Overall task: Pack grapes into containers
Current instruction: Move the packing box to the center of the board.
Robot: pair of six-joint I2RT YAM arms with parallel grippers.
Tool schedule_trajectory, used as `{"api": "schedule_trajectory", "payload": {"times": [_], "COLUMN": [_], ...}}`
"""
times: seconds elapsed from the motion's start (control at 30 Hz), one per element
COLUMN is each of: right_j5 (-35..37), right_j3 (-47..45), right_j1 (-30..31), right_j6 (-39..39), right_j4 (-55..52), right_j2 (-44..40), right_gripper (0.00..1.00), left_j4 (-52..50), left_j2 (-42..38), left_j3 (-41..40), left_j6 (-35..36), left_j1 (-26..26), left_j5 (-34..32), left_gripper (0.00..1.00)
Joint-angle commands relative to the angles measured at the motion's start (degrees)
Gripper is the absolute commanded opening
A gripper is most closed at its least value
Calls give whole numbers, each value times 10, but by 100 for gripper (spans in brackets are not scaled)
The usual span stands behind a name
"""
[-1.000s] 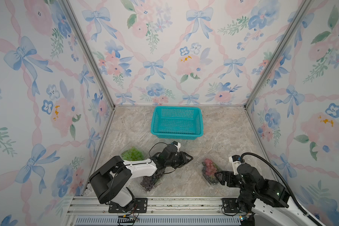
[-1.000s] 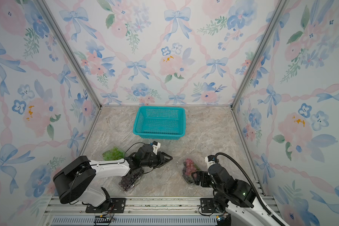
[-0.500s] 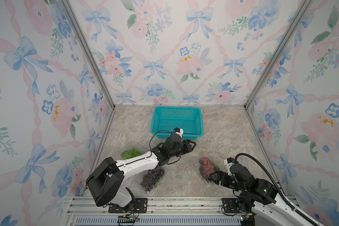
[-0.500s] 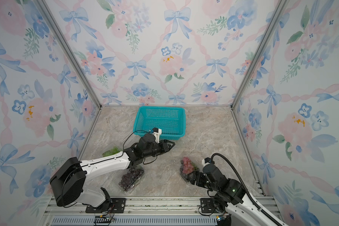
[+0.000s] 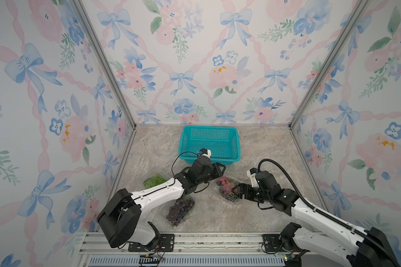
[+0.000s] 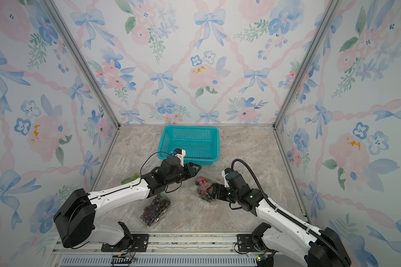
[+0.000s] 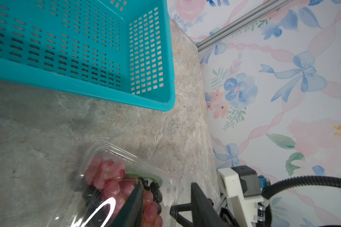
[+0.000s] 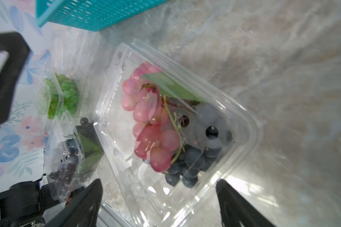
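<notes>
A clear container (image 8: 250, 125) is held up off the floor right of centre, with red grapes (image 8: 150, 118) and blue-black grapes (image 8: 191, 163) inside; both top views show it (image 5: 232, 200) (image 6: 205, 196). My right gripper (image 8: 159, 182) (image 5: 237, 190) stands wide open low over the floor, and the container's near corner sits between its fingers. My left gripper (image 5: 220, 167) (image 7: 166, 186) hovers above the container's other end, part open, with nothing between its fingers. Green grapes (image 5: 154, 180) fill a second container, half hidden behind my left arm. Dark purple grapes (image 5: 180, 209) (image 6: 154, 209) fill a third.
The teal mesh basket (image 5: 208, 143) (image 6: 190, 143) stands at the back centre, just behind my left gripper. Floral walls close in the marble floor (image 5: 264, 150) on three sides, and an aluminium rail (image 5: 195, 240) runs along the front.
My left gripper rose from low over the floor by the purple grapes and swung back toward the basket's front. My right gripper moved back and left, and the container of red grapes shifted with it.
</notes>
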Motion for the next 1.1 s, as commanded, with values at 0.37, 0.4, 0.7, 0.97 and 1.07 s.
{"api": "schedule_trajectory", "payload": {"times": [0.37, 0.4, 0.7, 0.97, 1.07], "right_j5": [-69, -73, -67, -56, -61], "right_j3": [9, -7, -126, -155, -157], "right_j1": [-57, -59, -21, -10, -8], "right_j6": [-38, -32, 25, 35, 36], "right_j4": [102, 101, 103, 123, 141], "right_j2": [50, 35, -88, -102, -88], "right_gripper": [89, 89, 52, 40, 40], "left_j4": [-29, -30, -29, -29, -29], "left_j2": [43, 52, 108, 132, 130], "left_j3": [15, 15, 30, 29, 28], "left_j6": [52, 63, 96, 94, 92], "left_j1": [-4, -6, -13, -16, -19], "left_j5": [-19, -26, -34, -25, -27], "left_gripper": [38, 38, 37, 36, 36]}}
